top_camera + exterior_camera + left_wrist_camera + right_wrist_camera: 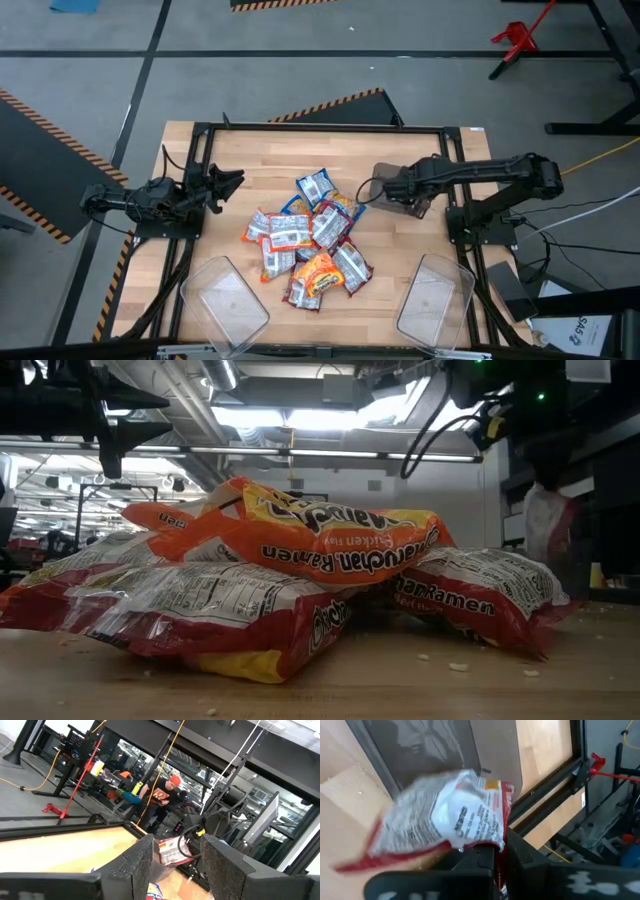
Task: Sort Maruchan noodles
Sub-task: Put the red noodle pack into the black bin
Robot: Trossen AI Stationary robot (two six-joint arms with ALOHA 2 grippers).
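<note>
My right fingers [500, 855] pinch the red-edged end of one packet [445, 820] of Maruchan noodles, the jaws drawn nearly together on the plastic. The packet stands out past the fingertips, its white back panel with small print facing my wrist camera and its far end blurred. From above, my right gripper [385, 188] sits over the right half of the wooden surface [250, 160], just right of the heap and apart from it. In the low view the same held packet hangs clear of the surface at the right edge.

The rest of the noodles [310, 238] lie piled in the middle of the surface, overlapping one another. An orange chicken-flavour packet [300, 535] rests on top of red-trimmed ones.

My left fingers [172, 865] are spread apart with nothing between them. My left gripper [228, 182] hovers over the left side of the surface, pointing toward the pile.

Two clear bins [225, 303] stand at the near edge, one on each side of the pile. A person [167, 795] stands in the room beyond.
</note>
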